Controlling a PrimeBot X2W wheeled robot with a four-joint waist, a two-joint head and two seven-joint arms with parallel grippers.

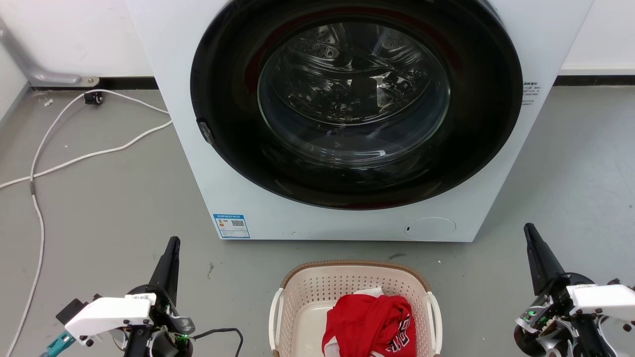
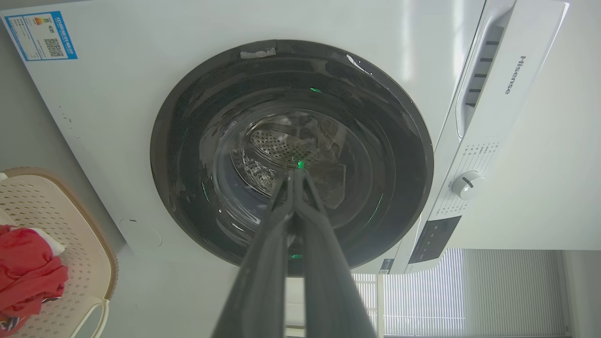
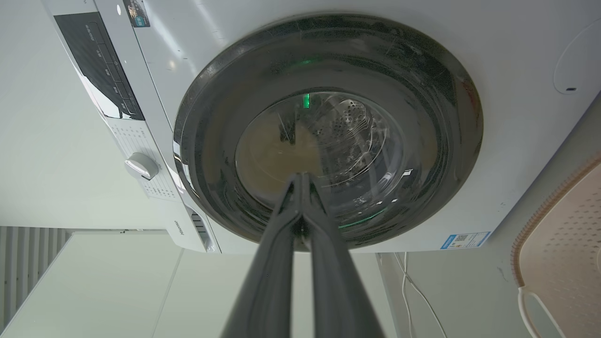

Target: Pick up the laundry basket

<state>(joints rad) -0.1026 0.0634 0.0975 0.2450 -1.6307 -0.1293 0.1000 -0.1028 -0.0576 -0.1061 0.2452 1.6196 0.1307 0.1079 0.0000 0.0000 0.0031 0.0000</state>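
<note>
The laundry basket [image 1: 317,287] stands on the floor at the bottom middle of the head view, cream with a brown rim and white loop handles, holding a red garment [image 1: 369,325]. My left gripper [image 1: 173,244] is shut, well to the basket's left and empty. On the far right my right gripper [image 1: 529,230] is shut too, also apart from the basket. In the left wrist view the basket [image 2: 70,225] sits at the lower left, away from the closed fingertips [image 2: 295,174]. The right wrist view has the basket's rim [image 3: 540,220] at its right edge and that gripper [image 3: 300,177] shut.
A white washing machine [image 1: 208,163] with a round dark glass door [image 1: 354,99] stands just behind the basket. White cables [image 1: 74,158] trail over the grey floor at the left. Bare floor lies on both sides of the basket.
</note>
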